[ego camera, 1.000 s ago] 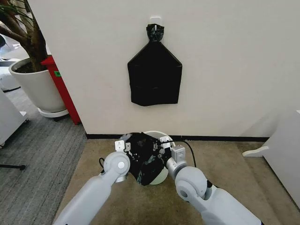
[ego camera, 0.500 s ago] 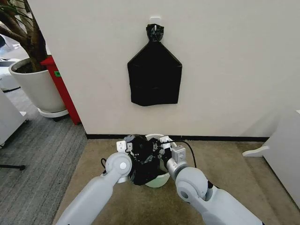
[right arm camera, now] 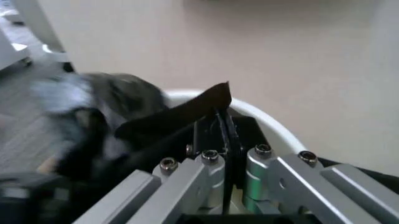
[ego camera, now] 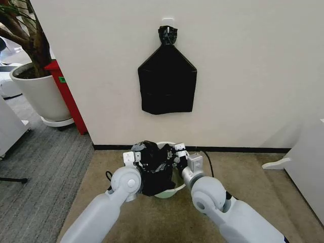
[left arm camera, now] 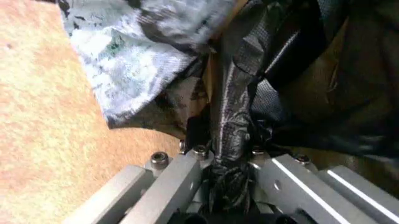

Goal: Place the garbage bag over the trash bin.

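Two-arm bag fitting, seen from the head camera with both wrist views. Nearest the robot, the left gripper (ego camera: 132,158) and the right gripper (ego camera: 180,152) flank the thin, glossy, crinkly black plastic garbage bag (ego camera: 153,169), which hangs bunched between them over the trash bin. In the left wrist view the left gripper (left arm camera: 227,161) has its fingers (left arm camera: 177,175) clamped on a twisted rope of the bag's film (left arm camera: 234,121); in the right wrist view the right gripper (right arm camera: 224,140) pinches a flat black edge of the bag (right arm camera: 187,109) between closed fingers (right arm camera: 209,161).

Step in hand, as judged: the bag's mouth is being spread and carried over the bin, and the fit is only partly made. The small round cream-white plastic trash bin (ego camera: 172,190) stands directly under and behind the bag, its rolled rim showing at the far side and at the near right; the bag drapes over its left part and down its front. What lies inside the bin cannot be seen past the film.

The next move probably calls for pulling the two held edges apart and lowering them outside the rim, so the film hooks around it rather than collapsing into the opening.

Farther off, a flat, house-shaped black bundle (ego camera: 167,83) with a knotted top hangs on the cream wall (ego camera: 253,71); at far left, a large white plant pot (ego camera: 38,96) holds a plant.
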### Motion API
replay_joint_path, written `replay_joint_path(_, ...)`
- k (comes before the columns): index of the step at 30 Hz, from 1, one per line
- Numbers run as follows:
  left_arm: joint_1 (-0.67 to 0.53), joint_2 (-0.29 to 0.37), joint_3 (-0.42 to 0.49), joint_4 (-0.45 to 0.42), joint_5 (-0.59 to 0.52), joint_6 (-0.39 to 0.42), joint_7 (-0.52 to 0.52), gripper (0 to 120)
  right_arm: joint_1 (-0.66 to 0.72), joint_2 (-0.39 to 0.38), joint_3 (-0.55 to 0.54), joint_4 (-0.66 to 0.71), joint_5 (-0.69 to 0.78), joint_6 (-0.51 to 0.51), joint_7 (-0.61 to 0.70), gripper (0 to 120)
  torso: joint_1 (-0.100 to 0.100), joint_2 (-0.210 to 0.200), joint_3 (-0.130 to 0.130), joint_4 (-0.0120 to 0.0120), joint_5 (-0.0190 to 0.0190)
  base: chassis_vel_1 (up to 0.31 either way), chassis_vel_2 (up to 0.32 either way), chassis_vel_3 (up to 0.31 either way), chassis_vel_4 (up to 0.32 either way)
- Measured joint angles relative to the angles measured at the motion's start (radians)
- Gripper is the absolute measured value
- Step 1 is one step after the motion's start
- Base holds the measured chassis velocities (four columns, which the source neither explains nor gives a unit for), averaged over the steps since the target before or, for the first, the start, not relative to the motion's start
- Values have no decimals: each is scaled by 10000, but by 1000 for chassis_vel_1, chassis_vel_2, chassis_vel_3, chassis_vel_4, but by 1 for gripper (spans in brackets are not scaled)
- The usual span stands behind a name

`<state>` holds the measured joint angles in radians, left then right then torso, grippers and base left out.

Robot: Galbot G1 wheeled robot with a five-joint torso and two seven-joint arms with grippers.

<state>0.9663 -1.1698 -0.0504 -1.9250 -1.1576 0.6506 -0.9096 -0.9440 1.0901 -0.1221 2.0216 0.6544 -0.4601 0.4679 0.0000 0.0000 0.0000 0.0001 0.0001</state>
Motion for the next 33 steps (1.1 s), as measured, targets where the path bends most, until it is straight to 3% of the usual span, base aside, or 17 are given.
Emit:
replay_joint_path(14, 1160, 109, -499, -1033, 103, -24, 178, 0, -677, -680, 1531, -223, 108, 116, -322, 0, 0, 0, 0, -2, 0, 0, 0, 0, 0)
replay_joint_path(21, 1401, 99, -536, -1057, 560, -148, 354, 0, -828, -730, 1662, 101, 56, 151, -590, 0, 0, 0, -1, -2, 0, 0, 0, 0, 0)
replay_joint_path(24, 1393, 78, -536, -989, 667, -169, 385, 0, -646, -744, 1379, 250, -50, 73, -693, 5, 0, 0, 0, -1, -1, 0, 0, 0, 0)
replay_joint_path(26, 1348, 31, -515, -892, 884, -192, 444, 0, -359, -794, 813, 344, -368, -79, -806, 16, 0, 0, 0, 0, -1, 0, 0, 0, 0)
replay_joint_path(33, 1270, 5, -441, -771, 1282, -259, 579, 0, 573, -1067, -545, 482, -1584, -1573, -1974, 40, 0, 0, 0, -1, -1, 0, 0, 0, 0)
